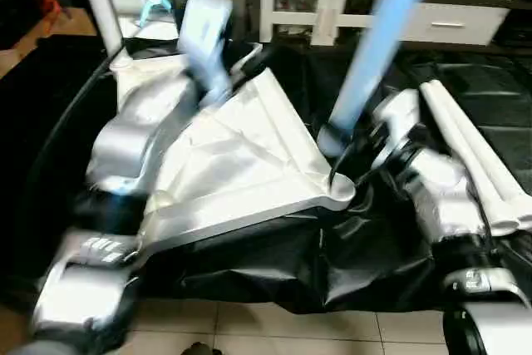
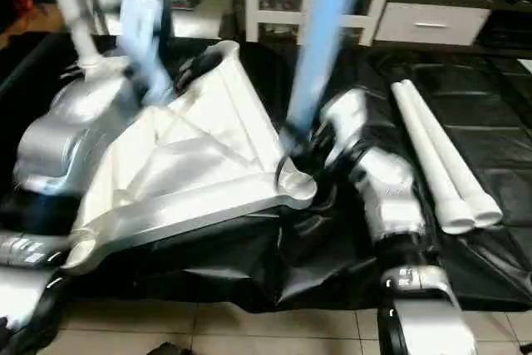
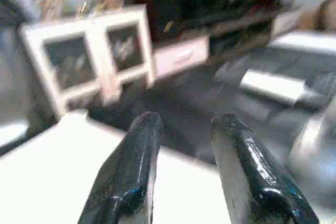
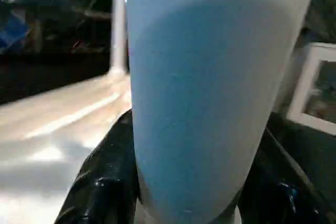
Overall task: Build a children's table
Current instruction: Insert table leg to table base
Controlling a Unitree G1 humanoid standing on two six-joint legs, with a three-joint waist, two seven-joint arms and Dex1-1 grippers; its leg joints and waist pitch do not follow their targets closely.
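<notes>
Tabletop (image 1: 241, 164) lies upside down at your 12 o'clock on the black sheet (image 1: 391, 263), ribs up, its long axis running from 7 toward 1. At its near corner socket (image 1: 337, 193), at 1 o'clock, your right gripper (image 1: 337, 151) clamps a leg (image 1: 378, 31) that stands nearly upright, leaning toward 1. You're still holding that leg in the air; next, line its lower end up over the socket. Your left gripper (image 3: 181, 150) swings half-open, empty, over the tabletop. Two spare legs (image 1: 478, 155) lie at 2 o'clock; another leg (image 1: 100, 2) stands at 11.

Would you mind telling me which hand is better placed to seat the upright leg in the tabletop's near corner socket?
Right. The right hand already grips the upright leg just above the corner socket; the left hand holds nothing.
</notes>
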